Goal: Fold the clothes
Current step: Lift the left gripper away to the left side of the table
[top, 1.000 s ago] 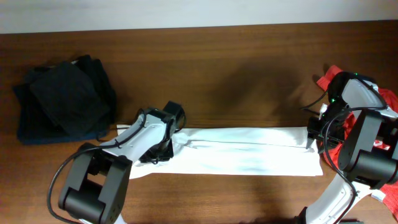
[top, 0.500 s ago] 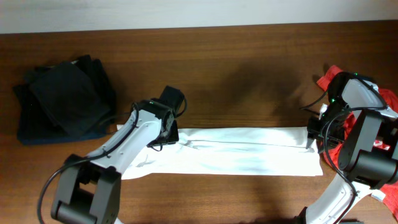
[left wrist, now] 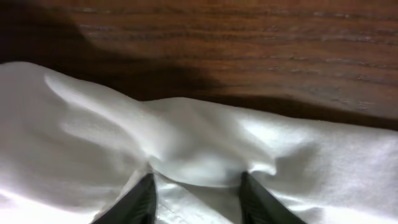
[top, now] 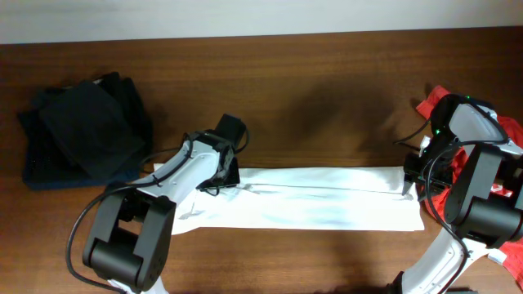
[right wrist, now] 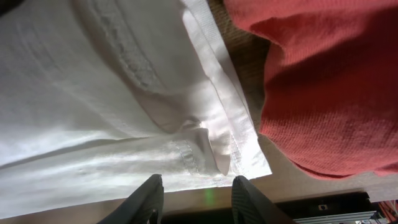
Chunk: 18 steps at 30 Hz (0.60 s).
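A white garment [top: 327,200] lies folded into a long strip across the front of the table. My left gripper [top: 224,175] is at the strip's far edge near its left end. In the left wrist view its fingers [left wrist: 199,200] are open and press on the white cloth [left wrist: 199,143], which bunches into a ridge just ahead of them. My right gripper [top: 413,184] is at the strip's right end. In the right wrist view its fingers [right wrist: 198,200] are open and empty over the corner of the white cloth [right wrist: 124,112].
A pile of dark clothes [top: 82,131] sits at the far left. A red garment [top: 508,131] lies at the right edge, right beside the white strip's end; it fills the right of the right wrist view [right wrist: 323,87]. Bare wood table [top: 327,106] lies behind the strip.
My left gripper has shifted up and to the right along the strip's left end, to its far edge. The right arm has not moved.
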Each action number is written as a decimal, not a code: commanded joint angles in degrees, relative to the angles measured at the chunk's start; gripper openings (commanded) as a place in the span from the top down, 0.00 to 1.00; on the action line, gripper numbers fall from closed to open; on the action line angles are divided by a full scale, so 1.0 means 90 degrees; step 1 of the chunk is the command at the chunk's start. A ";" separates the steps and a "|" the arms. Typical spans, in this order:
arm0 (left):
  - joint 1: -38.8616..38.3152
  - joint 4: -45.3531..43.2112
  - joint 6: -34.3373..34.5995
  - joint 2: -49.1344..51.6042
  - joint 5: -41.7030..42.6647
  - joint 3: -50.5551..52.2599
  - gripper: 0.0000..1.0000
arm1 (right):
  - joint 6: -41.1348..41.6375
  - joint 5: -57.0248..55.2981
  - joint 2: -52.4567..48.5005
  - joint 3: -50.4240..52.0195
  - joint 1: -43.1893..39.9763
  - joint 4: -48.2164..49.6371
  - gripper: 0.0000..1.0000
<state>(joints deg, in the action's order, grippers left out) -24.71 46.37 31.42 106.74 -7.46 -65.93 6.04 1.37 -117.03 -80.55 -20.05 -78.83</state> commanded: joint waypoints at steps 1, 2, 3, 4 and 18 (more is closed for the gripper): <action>0.0255 0.0362 -0.0352 -0.0330 -0.0172 -0.0612 0.54 | 0.0041 0.0015 0.0117 0.0024 -0.0024 0.0005 0.60; 0.0401 0.0595 -0.0483 -0.0610 -0.0175 -0.0984 0.54 | 0.0039 0.0012 0.0117 0.0024 -0.0024 0.0024 0.57; 0.0510 0.0758 -0.0520 -0.0814 -0.0172 -0.1219 0.50 | 0.0032 0.0012 0.0117 0.0024 -0.0027 0.0039 0.54; 0.0614 0.0933 -0.0529 -0.0993 -0.0172 -0.1423 0.48 | -0.0027 0.0010 0.0117 0.0024 -0.0027 0.0058 0.53; 0.2234 0.1943 -0.0529 -0.1916 0.0019 -0.1530 0.22 | -0.1336 -0.0393 0.0117 0.0702 -0.0032 0.1001 0.23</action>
<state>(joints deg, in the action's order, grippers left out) -4.97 64.03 27.18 89.14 -7.88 -80.36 -3.40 -1.30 -116.92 -78.04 -20.08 -71.79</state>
